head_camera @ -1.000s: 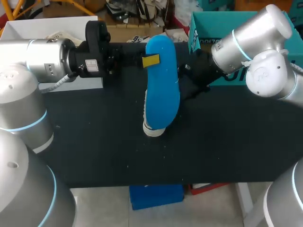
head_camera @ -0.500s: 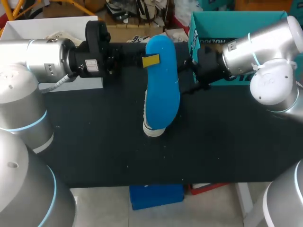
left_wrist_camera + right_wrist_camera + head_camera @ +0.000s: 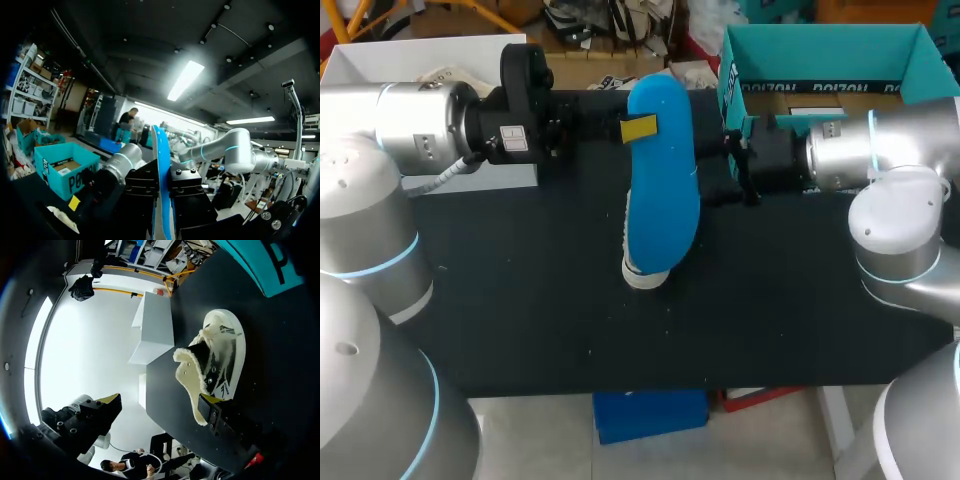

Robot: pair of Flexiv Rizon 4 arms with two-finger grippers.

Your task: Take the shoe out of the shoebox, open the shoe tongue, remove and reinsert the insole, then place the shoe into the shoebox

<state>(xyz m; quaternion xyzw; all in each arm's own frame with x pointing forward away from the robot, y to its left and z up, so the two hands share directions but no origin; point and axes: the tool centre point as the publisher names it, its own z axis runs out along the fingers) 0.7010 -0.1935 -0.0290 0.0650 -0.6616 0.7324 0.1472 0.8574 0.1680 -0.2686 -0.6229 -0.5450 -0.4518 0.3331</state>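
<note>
My left gripper [image 3: 638, 128] is shut on the top end of a blue insole [image 3: 662, 180], which hangs over the table; in the left wrist view its thin edge [image 3: 159, 150] stands between the closed fingers [image 3: 162, 182]. Under the insole's lower end lies the white shoe [image 3: 642, 275], mostly hidden. In the right wrist view the shoe [image 3: 222, 357] stands upright on the black table, its tongue pulled open. My right gripper [image 3: 160, 407] stands open just short of the shoe's opening, holding nothing; in the head view it [image 3: 718, 170] sits right of the insole.
The teal shoebox [image 3: 732, 60] stands open at the back right, behind my right arm. A white box [image 3: 420, 55] sits at the back left behind my left arm. The black table [image 3: 520, 300] stretches toward the front edge.
My right arm has turned its gripper and raised it slightly. The left arm and insole have not moved.
</note>
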